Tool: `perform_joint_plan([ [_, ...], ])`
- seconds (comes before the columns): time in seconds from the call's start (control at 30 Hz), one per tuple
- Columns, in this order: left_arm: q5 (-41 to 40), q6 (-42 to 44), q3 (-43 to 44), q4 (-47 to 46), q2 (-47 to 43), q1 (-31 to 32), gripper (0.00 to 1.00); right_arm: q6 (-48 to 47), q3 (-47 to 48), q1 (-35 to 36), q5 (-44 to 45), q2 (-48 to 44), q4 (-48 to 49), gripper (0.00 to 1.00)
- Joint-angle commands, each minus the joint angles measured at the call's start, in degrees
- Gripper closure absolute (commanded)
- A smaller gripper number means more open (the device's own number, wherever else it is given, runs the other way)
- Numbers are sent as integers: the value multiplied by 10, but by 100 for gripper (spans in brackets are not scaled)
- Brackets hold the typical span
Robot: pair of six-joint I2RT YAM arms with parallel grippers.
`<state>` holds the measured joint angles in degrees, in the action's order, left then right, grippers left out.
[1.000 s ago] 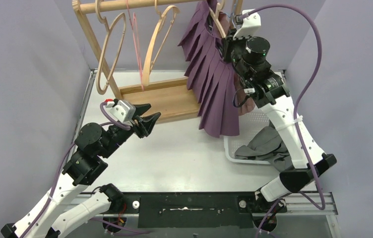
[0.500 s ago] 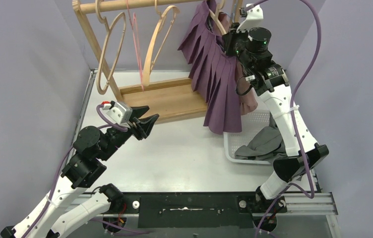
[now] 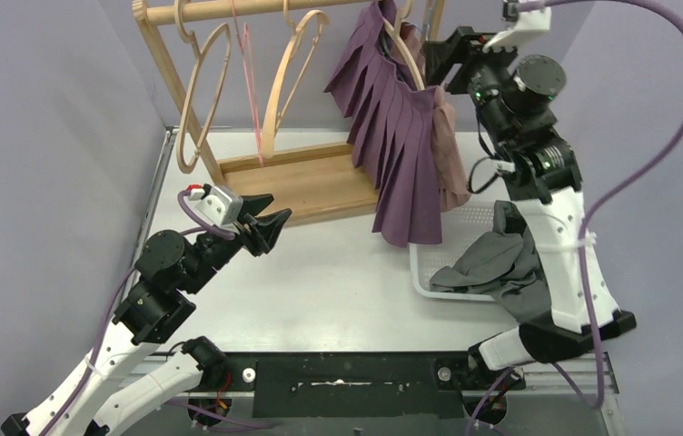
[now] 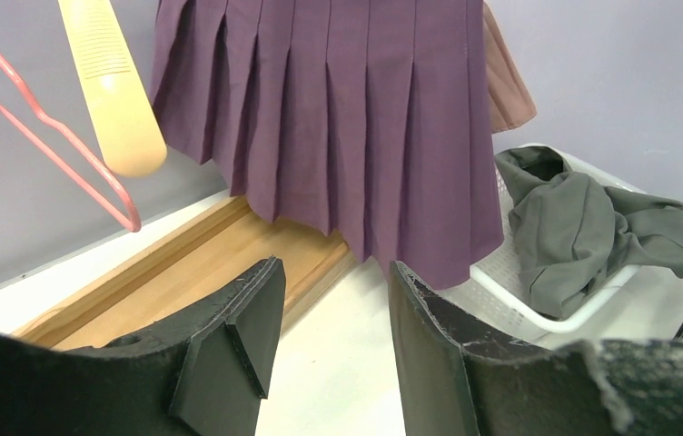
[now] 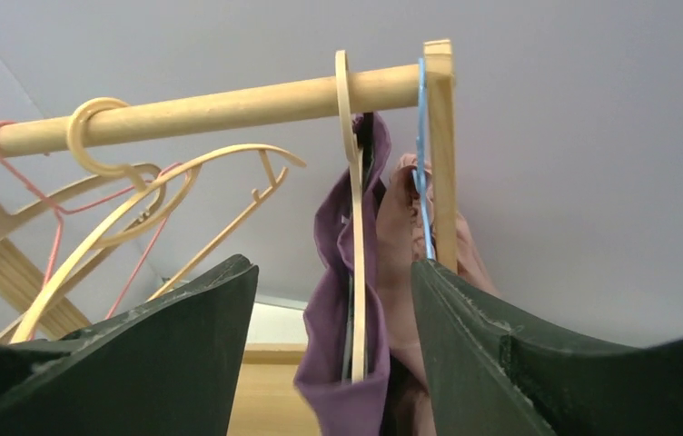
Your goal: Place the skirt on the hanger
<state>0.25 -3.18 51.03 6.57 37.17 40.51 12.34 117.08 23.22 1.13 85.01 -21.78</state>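
The purple pleated skirt [image 3: 397,150] hangs on a wooden hanger [image 3: 403,47] hooked over the rack's rod [image 3: 229,9]. In the right wrist view the hanger [image 5: 354,182] runs down inside the skirt's waistband [image 5: 333,272]. My right gripper [image 3: 450,53] is open just right of the hanger's top, holding nothing; its jaws [image 5: 333,265] stand apart on either side of the hanging skirt without touching it. My left gripper [image 3: 270,218] hovers open and empty over the table in front of the rack base. From the left wrist the skirt [image 4: 338,118] hangs beyond the jaws [image 4: 335,265].
A pinkish-brown garment [image 3: 451,154] hangs on a blue hanger [image 5: 422,163] right behind the skirt. Two bare wooden hangers [image 3: 202,91] [image 3: 292,73] and a pink wire hanger [image 3: 249,73] hang further left. A white basket [image 3: 424,277] holds a grey garment [image 3: 492,259].
My right gripper has opened, let go of the hanger and drawn back up and to the right. The skirt has swung to hang straight. The left arm has stayed put.
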Motion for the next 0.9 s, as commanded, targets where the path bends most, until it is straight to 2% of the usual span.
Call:
perform_joint_plan([
  [0.0, -10, -17, -2, -29, -2, 2, 55, 10, -64, -4, 53, -108, -23, 34],
  [0.17, -16, -42, -47, -33, -22, 2, 55, 38, -232, -5, 228, -256, -147, 28],
  [0.3, -25, -79, -88, -38, -37, 2, 52, 133, -358, -5, 354, -353, -257, 23],
  [0.33, -26, -88, -98, -40, -39, 2, 50, 156, -387, -6, 370, -371, -279, 20],
  [0.4, -26, -102, -115, -42, -42, 2, 35, 208, -437, -6, 396, -391, -320, 15],
  [0.43, -26, -108, -122, -43, -43, 2, 31, 232, -460, -6, 407, -396, -333, 12],
  [0.53, -24, -122, -131, -47, -43, 2, 30, 279, -526, -10, 432, -398, -341, 2],
  [0.63, -19, -134, -152, -51, -41, 2, 30, 296, -564, -39, 428, -378, -333, 2],
  [0.7, -13, -145, -159, -54, -39, 2, 30, 290, -586, -90, 397, -359, -318, 2],
  [0.87, -10, -167, -176, -61, -39, 2, 30, 208, -678, -292, 175, -347, -205, 2],
])
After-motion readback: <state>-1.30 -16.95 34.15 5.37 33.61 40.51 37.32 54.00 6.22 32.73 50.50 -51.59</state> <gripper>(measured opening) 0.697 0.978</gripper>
